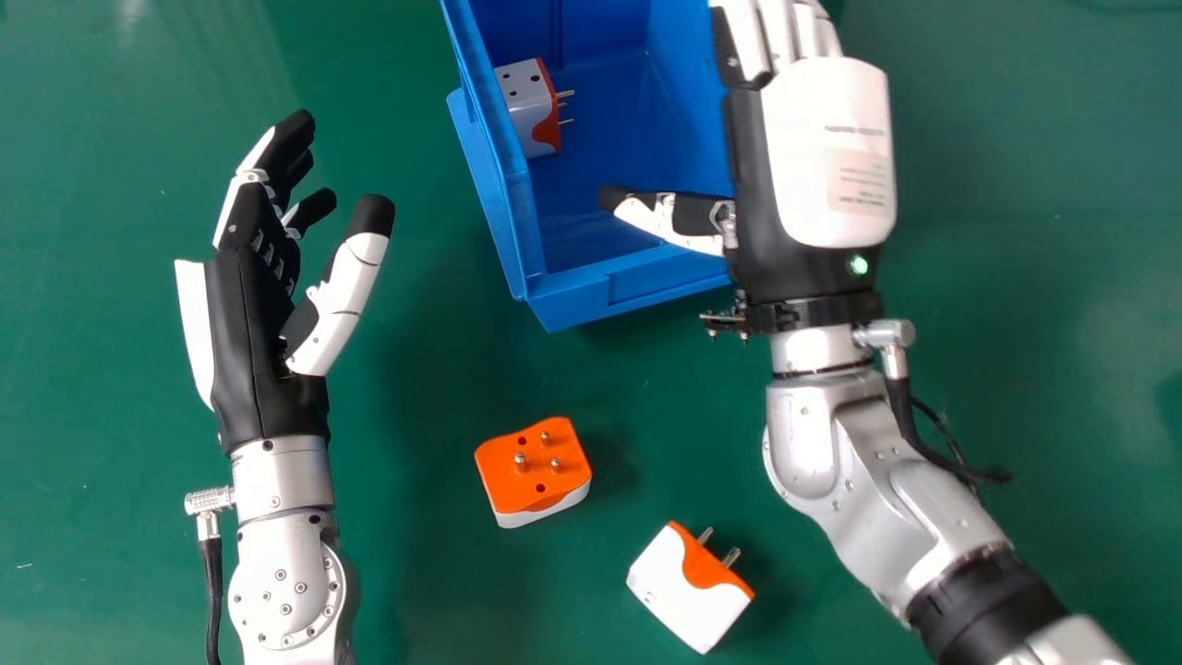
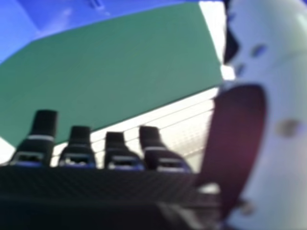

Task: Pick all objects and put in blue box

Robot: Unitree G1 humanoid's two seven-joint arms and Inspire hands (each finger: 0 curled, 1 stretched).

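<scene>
Well short of both hands' fingers, you had a white-sided adapter (image 1: 679, 591) on the green worktop (image 1: 425, 573), an orange-faced adapter (image 1: 517, 476) a little beyond. Your left hand (image 1: 254, 342) held nothing, fingers relaxed; your right hand (image 1: 826, 166), also empty, had fingers extended over the blue box (image 1: 572, 286). Left of them, inside, sat a third adapter (image 1: 526, 106).

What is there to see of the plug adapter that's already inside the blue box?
The plug adapter looks like hard plastic, white with an orange face. It sits against the left wall of the blue box, dark holes in its white top, metal pins pointing right. The wall hides part of it; neither hand touches it.
</scene>
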